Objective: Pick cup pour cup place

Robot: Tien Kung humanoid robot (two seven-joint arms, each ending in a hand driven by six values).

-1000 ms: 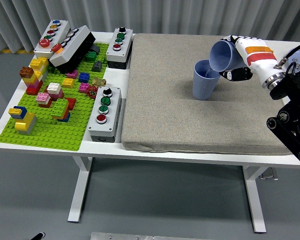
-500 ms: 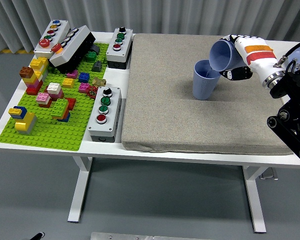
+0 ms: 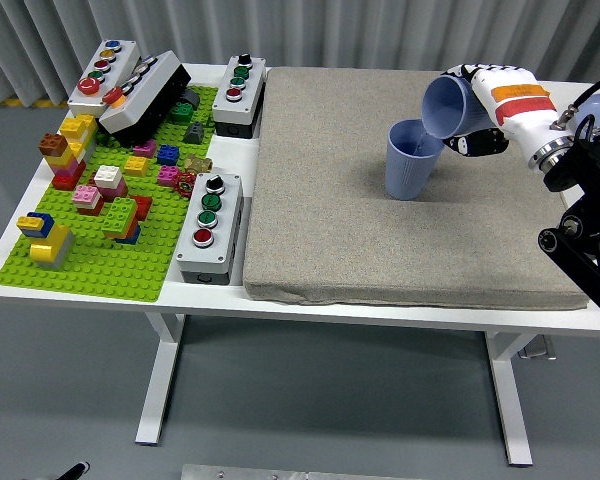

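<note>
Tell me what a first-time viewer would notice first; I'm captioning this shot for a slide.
Most striking is the right hand holding a tilted blue cup over an upright blue cup on the grey mat, at the table's far right. Next is the bright green baseplate crowded with coloured bricks at the left, with grey button boxes beside it.

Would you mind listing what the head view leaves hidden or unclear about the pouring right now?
- Tilted cup: its far side is covered by the right hand gripping it.
- Any stream or contents: too small to make out in the head view.
- Upright cup: fill level hidden by its own wall.
- Left arm: outside the picture, all but a black tip at the bottom left.
- Right arm: cut off by the right edge.
</note>
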